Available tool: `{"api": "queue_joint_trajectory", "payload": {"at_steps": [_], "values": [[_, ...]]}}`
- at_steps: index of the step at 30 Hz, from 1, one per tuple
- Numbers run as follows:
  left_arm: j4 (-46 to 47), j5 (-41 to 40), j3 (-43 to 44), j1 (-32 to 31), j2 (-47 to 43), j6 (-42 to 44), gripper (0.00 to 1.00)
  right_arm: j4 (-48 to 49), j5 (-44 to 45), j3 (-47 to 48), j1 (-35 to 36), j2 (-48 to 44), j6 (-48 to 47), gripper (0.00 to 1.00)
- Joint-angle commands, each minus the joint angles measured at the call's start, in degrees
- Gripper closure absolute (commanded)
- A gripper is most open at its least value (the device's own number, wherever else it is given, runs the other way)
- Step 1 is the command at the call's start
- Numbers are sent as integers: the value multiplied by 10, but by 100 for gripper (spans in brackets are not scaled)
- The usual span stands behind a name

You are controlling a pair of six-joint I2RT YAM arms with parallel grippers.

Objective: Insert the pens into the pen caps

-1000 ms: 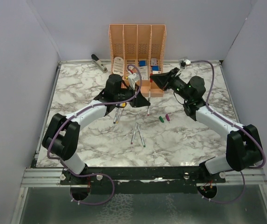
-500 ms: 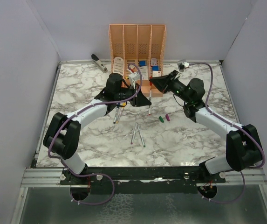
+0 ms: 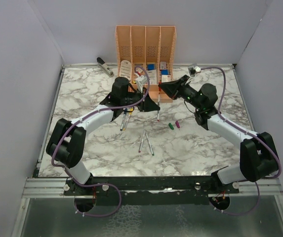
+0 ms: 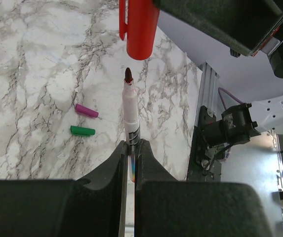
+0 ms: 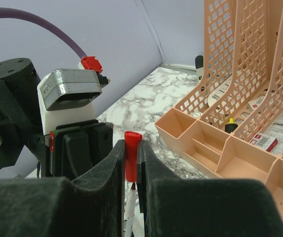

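Pen held: a red-tipped pen (image 4: 131, 121) stands with its tip up, above the marble table (image 3: 205, 148).
Left gripper (image 4: 131, 148): clamped tight on the pen's lower barrel.
Red cap (image 4: 140, 29): mouth down, just above the tip and slightly off-centre, not touching.
Right gripper (image 5: 130, 165): pinching the red cap.
Loose caps: green cap (image 4: 82, 131) and purple cap (image 4: 86, 110) lie close together below.
Loose pens: one pair (image 3: 146, 142) lies nearer the bases, another pair (image 3: 125, 120) partly under the left arm.
Crowding: the peach organiser (image 5: 240, 148) sits close behind both grippers.
Far-left corner: stapler (image 3: 104, 66).
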Motion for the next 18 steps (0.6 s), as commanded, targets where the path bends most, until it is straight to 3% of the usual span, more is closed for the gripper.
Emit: {"api": "queue_joint_trajectory", "payload": {"at_steps": [1,18], "values": [[27,18,12,3,6,-6,100,25,-17,-9,-1,-15,8,99],[32,28,15,3,11,-5,100,48,-13,-17,-1,3,14,99]]}}
